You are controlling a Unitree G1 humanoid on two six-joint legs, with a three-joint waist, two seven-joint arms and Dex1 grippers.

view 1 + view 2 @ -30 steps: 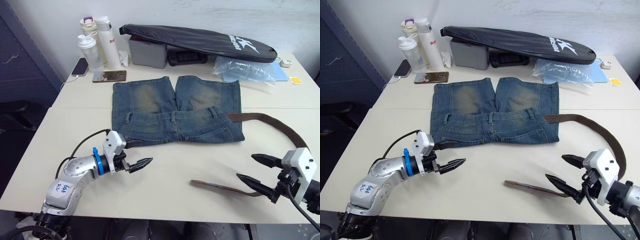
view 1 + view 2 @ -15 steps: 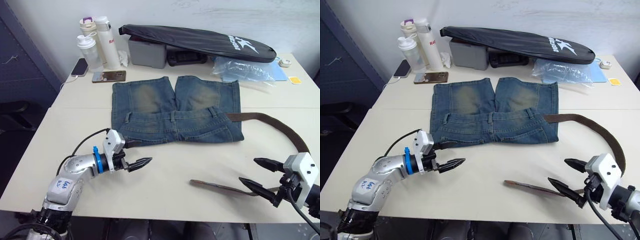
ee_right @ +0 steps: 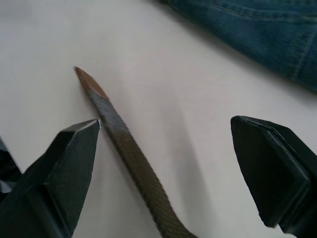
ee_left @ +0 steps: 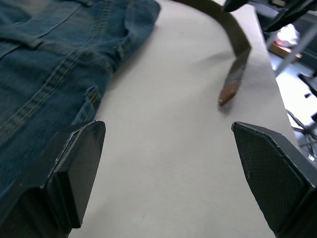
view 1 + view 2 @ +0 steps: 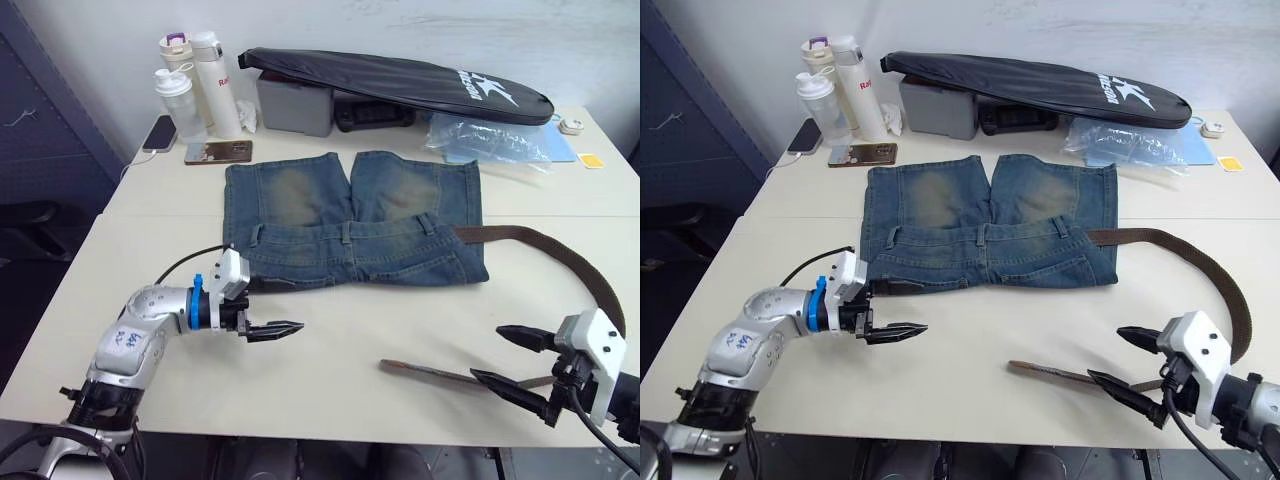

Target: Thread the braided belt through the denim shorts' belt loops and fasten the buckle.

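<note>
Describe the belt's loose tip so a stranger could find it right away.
Start at the denim shorts mid-table and come toward the near edge. The braided belt loops round from their right side, and its tapered tip lies flat before the open right gripper.

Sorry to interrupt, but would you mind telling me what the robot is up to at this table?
It is working on putting a braided belt into the denim shorts lying flat on the table. The belt already emerges from the waistband on the robot's right and curves round to its tapered tip, which lies in front of the shorts. The right pincer is open just over that free end, holding nothing. The left pincer is open too, near the waistband's left corner.
</note>
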